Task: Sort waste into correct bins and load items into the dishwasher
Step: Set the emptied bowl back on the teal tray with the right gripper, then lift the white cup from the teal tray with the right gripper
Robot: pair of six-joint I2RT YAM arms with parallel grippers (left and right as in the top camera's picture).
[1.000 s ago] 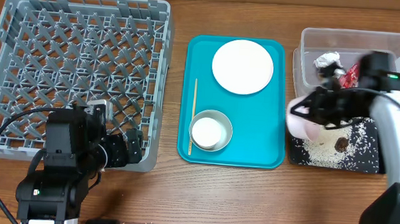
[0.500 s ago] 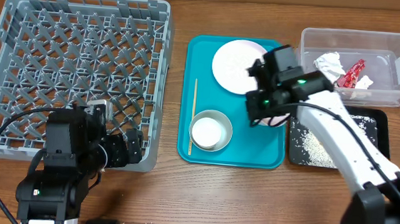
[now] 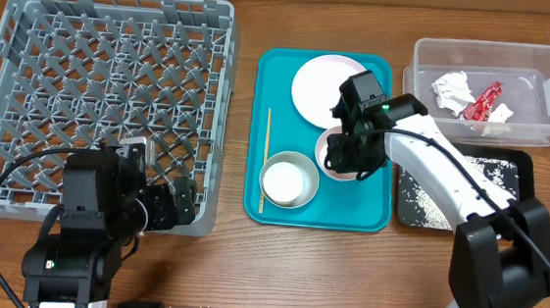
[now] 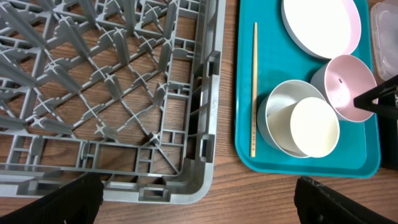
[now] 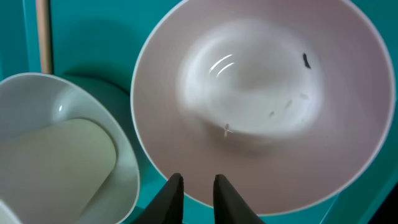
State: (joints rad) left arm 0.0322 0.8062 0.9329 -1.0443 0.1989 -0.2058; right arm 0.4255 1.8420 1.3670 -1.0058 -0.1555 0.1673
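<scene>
Small pink bowl [image 4: 345, 84] moved to teal tray [image 3: 271, 205], right fingers [image 5: 171, 196] releasing its rim, left fingers [image 4: 50, 200] spread

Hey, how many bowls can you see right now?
2. A metal bowl with a cup inside sits on the teal tray. A small bowl is beside it, just released by the right gripper. None seem hidden.

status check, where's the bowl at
Left gripper open, by the dish rack. Right gripper releasing small bowl, at the teal tray. Metal bowl close beside it.
</scene>
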